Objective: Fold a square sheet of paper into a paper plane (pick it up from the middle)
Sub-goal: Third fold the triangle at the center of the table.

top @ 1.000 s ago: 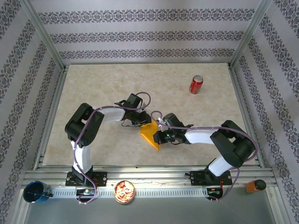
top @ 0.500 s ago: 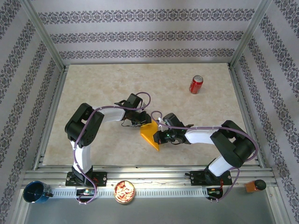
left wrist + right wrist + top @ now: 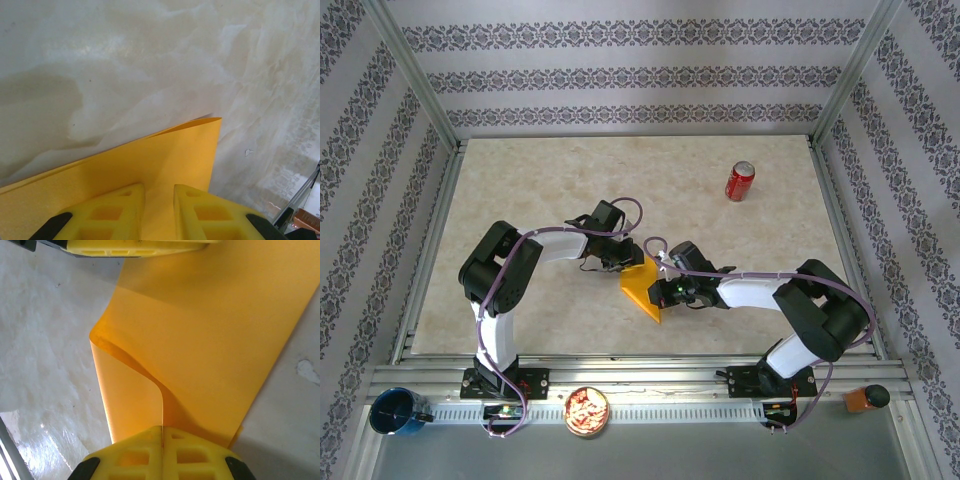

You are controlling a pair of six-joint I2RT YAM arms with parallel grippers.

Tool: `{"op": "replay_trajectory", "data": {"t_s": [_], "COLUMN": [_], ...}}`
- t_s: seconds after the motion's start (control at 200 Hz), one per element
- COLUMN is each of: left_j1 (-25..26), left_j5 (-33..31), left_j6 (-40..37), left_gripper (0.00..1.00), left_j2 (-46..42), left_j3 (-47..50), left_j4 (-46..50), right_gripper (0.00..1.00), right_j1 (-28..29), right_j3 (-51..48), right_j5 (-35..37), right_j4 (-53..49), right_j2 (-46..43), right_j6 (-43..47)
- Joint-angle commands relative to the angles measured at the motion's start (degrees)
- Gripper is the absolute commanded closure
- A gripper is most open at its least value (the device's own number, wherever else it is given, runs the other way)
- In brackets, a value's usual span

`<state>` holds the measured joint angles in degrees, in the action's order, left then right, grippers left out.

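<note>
While my right end effector is clamped on one edge of the square sheet of paper, sheet sits at centre of counter, extending straight ahead to my left end effector at opp. edge; its jaws narrowly parted, grip unconfirmed.

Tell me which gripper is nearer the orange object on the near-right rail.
Right. The right gripper, clamped on the paper at mid-table, is left of and beyond the orange object; the left gripper is further left and further back.

Smooth matt sheet of paper on glossy marbled tabletop.
</note>
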<state>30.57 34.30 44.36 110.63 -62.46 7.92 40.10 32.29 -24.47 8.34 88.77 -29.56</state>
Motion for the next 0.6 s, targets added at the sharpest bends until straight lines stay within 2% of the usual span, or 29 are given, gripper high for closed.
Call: {"op": "replay_trajectory", "data": {"t_s": [0.0,0.6], "left_j1": [-0.33,-0.33], "left_j5": [-1.08,-0.9], "left_j6": [0.3,0.51], "left_gripper": [0.77,0.77], "left_j2": [-0.52,-0.48], "left_j3": [1.46,1.38], "left_j4": [2.98,2.72], "right_gripper": [0.97,0.97], "right_j1": [-0.69,-0.95], "right_j3": [0.75,0.93], "right_j5": [0.29,-0.23], "right_j4": [-0.12,-0.08], "right_j2": [-0.61,0.72], "right_j6": [1.34,1.69]}}
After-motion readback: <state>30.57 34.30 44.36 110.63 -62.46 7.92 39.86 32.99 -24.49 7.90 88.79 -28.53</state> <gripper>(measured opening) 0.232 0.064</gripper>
